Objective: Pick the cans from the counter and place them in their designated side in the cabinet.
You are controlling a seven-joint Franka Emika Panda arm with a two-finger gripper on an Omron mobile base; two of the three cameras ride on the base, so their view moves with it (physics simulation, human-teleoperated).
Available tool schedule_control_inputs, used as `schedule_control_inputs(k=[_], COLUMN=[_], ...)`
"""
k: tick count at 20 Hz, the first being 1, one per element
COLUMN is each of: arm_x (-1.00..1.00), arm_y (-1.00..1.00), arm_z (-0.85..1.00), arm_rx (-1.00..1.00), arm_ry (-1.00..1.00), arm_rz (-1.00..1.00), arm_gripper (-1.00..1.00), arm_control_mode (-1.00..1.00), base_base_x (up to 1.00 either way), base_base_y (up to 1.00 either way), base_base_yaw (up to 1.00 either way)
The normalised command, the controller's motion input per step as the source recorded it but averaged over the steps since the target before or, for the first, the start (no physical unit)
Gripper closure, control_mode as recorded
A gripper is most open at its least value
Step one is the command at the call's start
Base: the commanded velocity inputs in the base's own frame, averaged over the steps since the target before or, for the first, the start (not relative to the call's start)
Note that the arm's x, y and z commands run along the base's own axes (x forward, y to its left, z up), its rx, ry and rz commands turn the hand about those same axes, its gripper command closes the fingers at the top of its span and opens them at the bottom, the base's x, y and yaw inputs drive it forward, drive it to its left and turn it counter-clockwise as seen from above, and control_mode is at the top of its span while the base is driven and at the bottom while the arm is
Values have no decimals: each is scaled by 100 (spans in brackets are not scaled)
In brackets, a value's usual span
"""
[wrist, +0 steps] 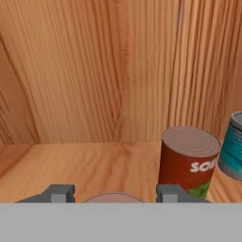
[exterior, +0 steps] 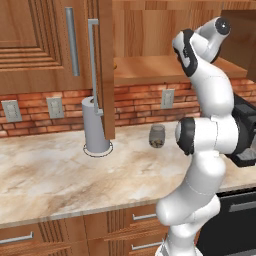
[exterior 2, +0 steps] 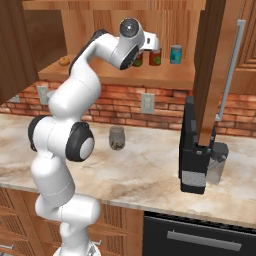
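The jaws stand wide apart at the bottom of the hand view, one tip (wrist: pixel 59 193) at lower left and the other at lower centre-right. Between them shows the metal top of a red can (wrist: pixel 113 197). The tips flank the can; whether they press on it cannot be told. In the right base view this can (exterior 2: pixel 138 60) shows at upper centre of the frame, just beside the gripper (exterior 2: pixel 150 44).

A second red can (wrist: pixel 189 160) stands upright on the cabinet shelf (wrist: pixel 85 163), just to the right of the right-hand tip. A teal can (wrist: pixel 232 144) stands at the right edge of the frame, close beside the second red can. In the right base view the three cans form a row along the shelf at upper centre.

Hazards, as judged:
- The right-hand tip is close to the second red can. A sideways shift of the hand is likely to knock it into the teal can.
- If the can between the tips is tilted or not fully seated, it may tip when the hand withdraws.
- A withdrawal that is not straight back may drag the can toward the shelf edge.

On the worktop (exterior 2: pixel 150 175) stands a glass jar (exterior 2: pixel 116 138), at centre of the right base view. It is no part of the task.
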Motion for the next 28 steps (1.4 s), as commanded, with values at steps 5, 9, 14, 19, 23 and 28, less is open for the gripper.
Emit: schedule_control_inputs(k=[5,9,14,19,23,28], arm_x=[10,14,19,16,11,7], arm_y=[-9,-9,-2,0,0,0], arm_z=[-12,-12,-11,-9,-16,-16], arm_rx=[-2,-2,-2,-2,-3,-3], arm_ry=[0,0,0,0,0,0], arm_rz=[1,1,1,1,1,1], arm_gripper=[100,100,100,100,100,-100], arm_control_mode=[-100,-100,-100,-100,-100,-100], base_base_x=[0,0,0,0,0,0], base_base_y=[0,0,0,0,0,0], base_base_yaw=[0,0,0,0,0,0])
